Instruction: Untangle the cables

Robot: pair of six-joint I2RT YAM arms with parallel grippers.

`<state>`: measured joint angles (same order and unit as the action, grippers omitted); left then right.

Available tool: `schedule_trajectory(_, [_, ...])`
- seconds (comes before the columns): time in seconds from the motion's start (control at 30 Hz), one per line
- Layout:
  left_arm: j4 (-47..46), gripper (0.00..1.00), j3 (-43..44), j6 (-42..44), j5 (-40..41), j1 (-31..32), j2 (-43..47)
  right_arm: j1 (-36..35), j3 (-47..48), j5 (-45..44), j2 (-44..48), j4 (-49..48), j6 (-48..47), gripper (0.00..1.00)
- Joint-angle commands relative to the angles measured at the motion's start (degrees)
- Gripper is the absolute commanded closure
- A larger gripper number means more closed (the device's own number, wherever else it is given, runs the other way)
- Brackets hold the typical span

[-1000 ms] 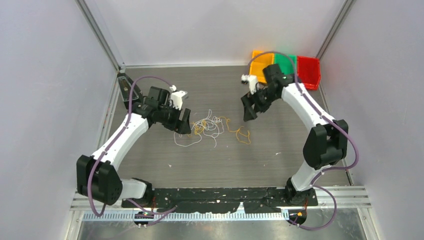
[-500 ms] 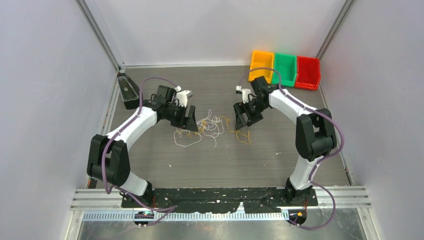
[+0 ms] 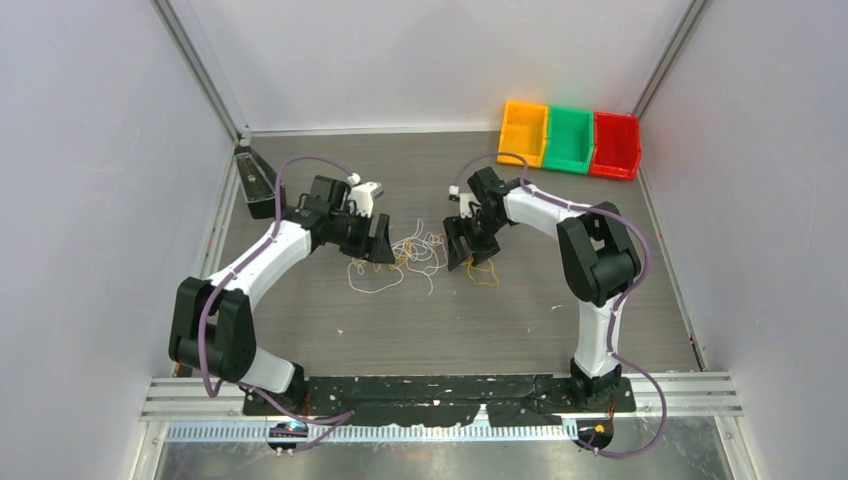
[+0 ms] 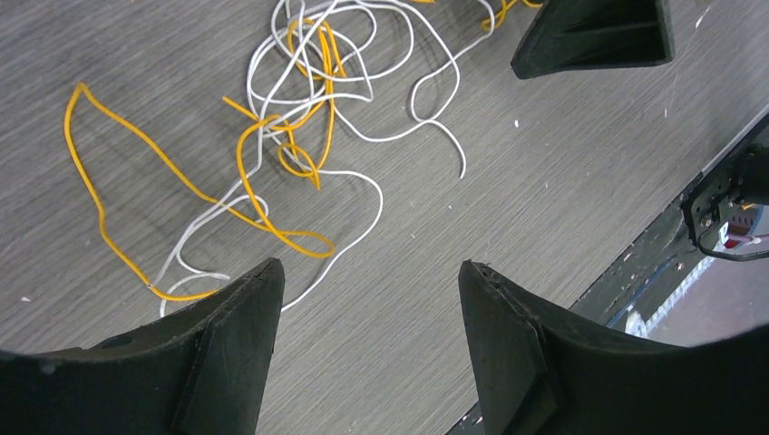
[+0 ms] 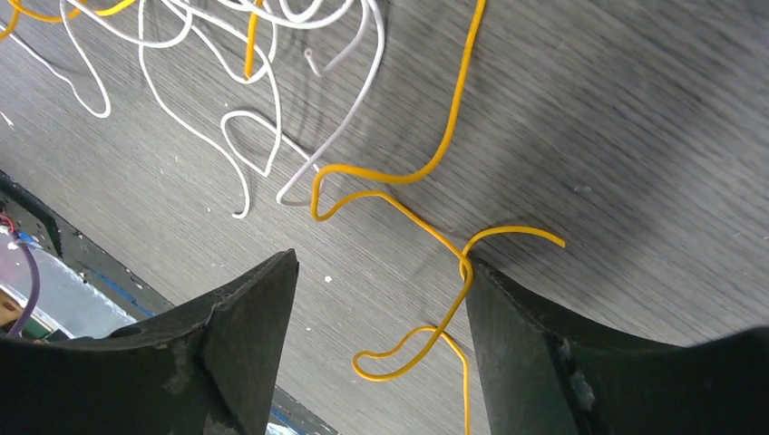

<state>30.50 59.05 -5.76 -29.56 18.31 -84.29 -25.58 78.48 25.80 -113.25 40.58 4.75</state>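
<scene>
- Cables (image 3: pixel 415 255) lie in a loose white and yellow-orange tangle near the middle of the grey table (image 3: pixel 400 330) in the top view, between the two arms.
- At the tangle's left edge the left gripper (image 3: pixel 378 246) hangs low over the table. The right gripper (image 3: pixel 458 250) hangs at the right edge, above the outlying yellow-orange strands. From this height the spread of either pair of jaws is hard to tell.
- An orange bin (image 3: pixel 524 128), a green bin (image 3: pixel 568 135) and a red bin (image 3: pixel 615 140) stand side by side in the far right corner, well apart from the cables.
- In the left wrist view, the left gripper (image 4: pixel 370 268) is spread wide, with a white strand on the table between its tips. The white wires (image 4: pixel 363 91) and a yellow-orange wire (image 4: pixel 95 195) curl just beyond them, and one strand runs under the tip at the left of the view. A black finger of the right gripper (image 4: pixel 594 36) shows past the tangle.
- In the right wrist view, the right gripper (image 5: pixel 379 263) is also spread and holds nothing. A yellow-orange strand (image 5: pixel 435 163) wanders through the gap and passes close to the inner edge of the finger at the right of the view; whether it touches is unclear. White curls (image 5: pixel 254 136) lie farther out.
</scene>
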Motion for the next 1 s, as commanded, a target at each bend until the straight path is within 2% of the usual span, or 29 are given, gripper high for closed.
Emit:
schedule_trajectory(0.0, [-3.03,0.28,-1.73,-0.32,0.25,0.15,2.04,-0.13,3.66,-0.85,-0.14,-1.62,2.21,0.24])
schedule_trajectory(0.23, [-3.89,0.28,-3.07,-0.76,0.83,0.15,3.06,-0.85,8.41,-9.24,-2.80,-0.88,3.03,0.25])
schedule_trajectory(0.4, [-3.37,0.28,-3.78,-0.20,1.52,0.15,3.43,-0.95,11.58,-9.68,-4.57,-1.23,3.86,0.30])
schedule_trajectory(0.53, [-3.47,0.28,-4.52,-0.01,1.64,0.15,3.71,-0.96,12.63,-9.27,-5.41,-1.37,3.43,0.51])
schedule_trajectory(0.57, [-3.52,0.27,-4.64,0.15,1.77,0.15,3.64,-0.96,12.66,-9.10,-5.56,-1.44,3.25,0.59])
schedule_trajectory(0.6, [-3.46,0.27,-4.69,0.45,1.68,0.15,3.50,-0.92,12.62,-8.75,-5.59,-1.41,3.11,0.64])
schedule_trajectory(0.63, [-3.49,0.25,-4.57,0.65,1.36,0.15,3.24,-0.88,12.54,-8.44,-5.54,-1.39,2.71,0.74])
schedule_trajectory(0.67, [-3.14,0.24,-4.44,1.28,1.26,0.27,2.66,-0.88,12.47,-7.88,-5.28,-1.38,2.45,0.78])
schedule_trajectory(0.7, [-2.19,0.22,-3.84,1.97,1.74,0.31,1.85,-0.76,12.35,-7.13,-5.08,-1.09,1.84,0.89])
schedule_trajectory(0.77, [0.70,0.21,-2.37,3.35,4.06,0.42,-0.41,-0.41,12.27,-5.01,-4.31,-0.34,0.42,0.94])
schedule_trajectory(0.87, [2.68,0.21,-1.01,4.56,8.92,0.42,-3.50,0.98,11.54,-3.24,-0.87,0.65,-3.09,0.95])
schedule_trajectory(0.97, [4.03,0.26,0.79,5.04,15.01,0.42,-6.87,2.78,10.27,-2.54,3.04,1.87,-6.92,0.94])
